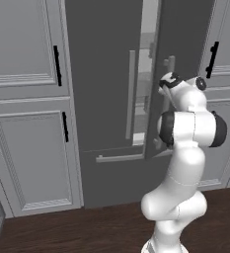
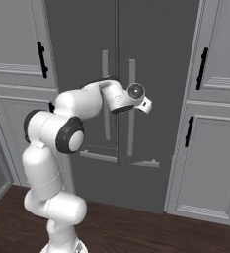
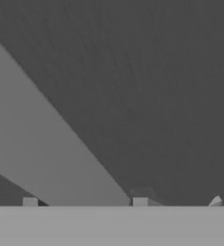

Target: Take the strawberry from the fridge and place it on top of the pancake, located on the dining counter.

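Reckoning the tiny red strawberry to be lying somewhere on the pale grey shelves (image 1: 147, 79) inside the tall dark grey fridge (image 1: 106, 74), going by the task alone. Glimpsing those shelves through a narrow gap in the left base view, with one dark fridge door (image 1: 183, 34) standing slightly ajar, too little for reaching in.

Hovering the two-finger gripper (image 2: 145, 104) right by that door's long vertical grey bar handle (image 2: 132, 84), most likely for swinging the door wider. Looking along the hand at a pale grey bar (image 3: 51, 158) slanting across the dark door face, very close. Seeing that the fingers are apart, with the bar showing between them.

Bending the white arm sideways at chest height, keeping the elbow clear of the light grey panelled cabinets (image 1: 22, 44) flanking the fridge. Judging the job as barely begun: widening the door first, then finding the berry.
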You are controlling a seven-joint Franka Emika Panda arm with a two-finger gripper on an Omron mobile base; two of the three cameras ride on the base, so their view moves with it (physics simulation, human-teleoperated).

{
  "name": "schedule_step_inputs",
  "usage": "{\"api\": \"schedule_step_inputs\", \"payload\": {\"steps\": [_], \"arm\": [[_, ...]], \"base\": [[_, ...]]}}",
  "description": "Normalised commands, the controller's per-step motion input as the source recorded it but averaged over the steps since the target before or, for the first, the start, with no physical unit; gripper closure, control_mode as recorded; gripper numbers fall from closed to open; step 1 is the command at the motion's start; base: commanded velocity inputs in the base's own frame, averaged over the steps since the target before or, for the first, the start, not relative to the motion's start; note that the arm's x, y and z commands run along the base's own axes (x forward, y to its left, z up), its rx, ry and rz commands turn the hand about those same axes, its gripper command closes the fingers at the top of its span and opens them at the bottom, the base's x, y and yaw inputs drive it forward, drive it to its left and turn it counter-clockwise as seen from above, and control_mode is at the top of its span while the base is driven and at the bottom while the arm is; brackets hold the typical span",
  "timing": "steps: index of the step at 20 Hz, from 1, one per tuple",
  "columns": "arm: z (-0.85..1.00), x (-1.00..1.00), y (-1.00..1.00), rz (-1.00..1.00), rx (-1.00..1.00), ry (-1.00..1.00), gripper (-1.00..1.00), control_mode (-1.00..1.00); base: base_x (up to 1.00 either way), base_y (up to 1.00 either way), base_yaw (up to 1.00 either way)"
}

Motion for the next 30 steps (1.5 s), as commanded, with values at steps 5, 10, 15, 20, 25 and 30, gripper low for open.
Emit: {"api": "schedule_step_inputs", "payload": {"steps": [5,10,15,20,25,30], "arm": [[0.00,-0.50,-1.00,0.00,0.12,-0.03,1.00,-1.00],[0.00,-0.52,-1.00,0.00,0.15,-0.14,1.00,-1.00],[0.00,-0.26,-1.00,-0.01,0.13,-0.05,1.00,-1.00],[0.00,0.00,-1.00,-0.07,0.11,0.00,1.00,-1.00],[0.00,0.00,-1.00,-0.13,0.08,0.00,1.00,-1.00],[0.39,-0.90,-0.46,-0.19,0.02,-0.38,1.00,-1.00]], "base": [[0.00,0.00,0.00],[0.00,0.00,0.00],[0.00,0.00,0.00],[0.00,0.00,0.00],[0.00,0.00,0.00],[0.00,0.00,0.00]]}}
